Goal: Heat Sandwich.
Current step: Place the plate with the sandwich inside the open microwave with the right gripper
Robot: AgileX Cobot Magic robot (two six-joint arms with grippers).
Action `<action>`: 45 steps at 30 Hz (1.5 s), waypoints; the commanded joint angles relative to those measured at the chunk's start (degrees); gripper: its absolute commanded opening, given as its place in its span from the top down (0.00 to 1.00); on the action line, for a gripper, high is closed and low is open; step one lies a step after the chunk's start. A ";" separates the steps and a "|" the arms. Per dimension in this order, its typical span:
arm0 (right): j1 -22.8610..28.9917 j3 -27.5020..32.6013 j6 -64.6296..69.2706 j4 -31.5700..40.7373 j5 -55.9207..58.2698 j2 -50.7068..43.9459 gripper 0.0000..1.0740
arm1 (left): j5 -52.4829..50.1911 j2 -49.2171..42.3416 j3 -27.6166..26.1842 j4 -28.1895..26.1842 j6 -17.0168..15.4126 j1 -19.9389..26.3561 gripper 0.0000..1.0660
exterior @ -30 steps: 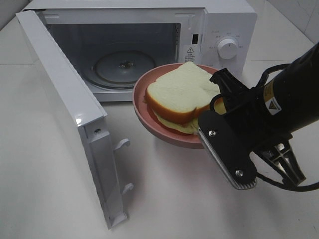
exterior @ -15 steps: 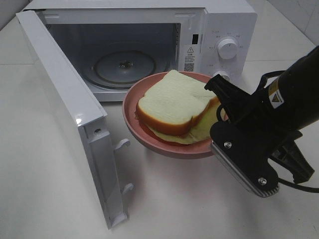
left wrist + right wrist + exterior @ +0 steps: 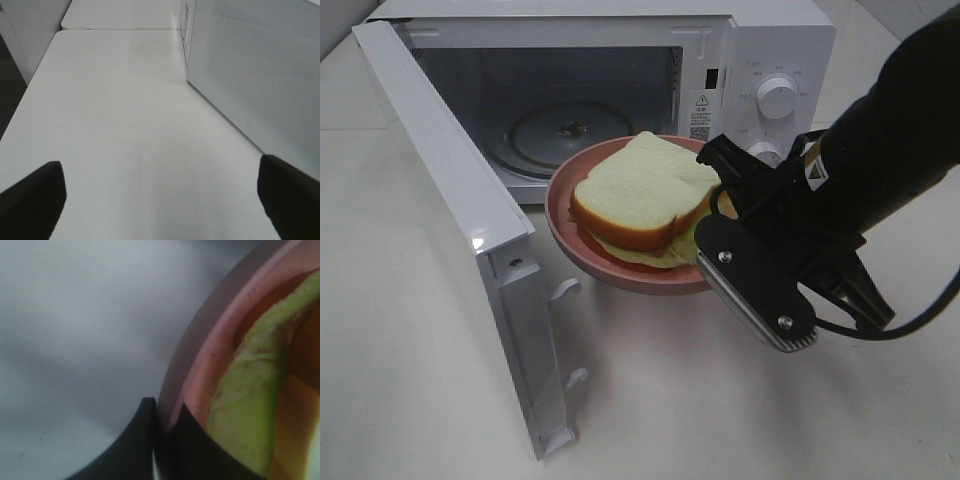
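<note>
1. My right gripper [image 3: 712,215] is clamped tight on the rim of the round pink plate [image 3: 570,225], at about 4 o'clock on the plate in the high view. The wrist view shows both black fingertips pinching that rim.
2. The square white-bread sandwich [image 3: 640,190], with tan crust and pale green-yellow filling, lies on the plate. It sits just in front of the mouth of the white microwave oven [image 3: 790,40] and is not yet inside.
3. The plate appears to hang clear of the white table [image 3: 670,400], tipped a little.
4. The microwave's white door [image 3: 450,230] stands wide open at 9 o'clock from the plate. The round glass turntable [image 3: 570,130] lies at 11 o'clock.
5. My left gripper [image 3: 160,200] is spread wide and empty over bare table beside the oven's open door.
6. I judge this to be the carry-in step. Next I should travel toward 11 o'clock, keep the plate level so that the sandwich does not slide, clear the sill and door edge, then set the plate down centred on the turntable.
</note>
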 commanded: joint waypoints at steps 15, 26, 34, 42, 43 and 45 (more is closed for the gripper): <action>0.52 -9.34 -0.92 0.40 -4.01 8.71 0.99 | -0.34 -1.49 0.17 -0.06 0.00 -0.23 0.08; 0.52 -14.21 -0.92 1.72 -4.64 13.75 0.99 | -0.34 -1.49 0.17 -0.06 0.00 -0.23 0.08; 0.52 -18.05 -0.74 1.78 -4.47 17.13 0.99 | -0.34 -1.49 0.17 -0.06 0.00 -0.23 0.08; 0.46 -22.86 -0.29 1.78 -3.50 21.14 0.99 | -0.34 -1.49 0.17 -0.06 0.00 -0.23 0.08; 0.46 -22.86 -0.29 1.78 -3.50 21.14 0.99 | -0.34 -1.49 0.17 -0.06 0.00 -0.23 0.08; 0.46 -24.75 1.32 1.78 -3.32 22.75 0.99 | -0.34 -1.49 0.17 -0.06 0.00 -0.23 0.08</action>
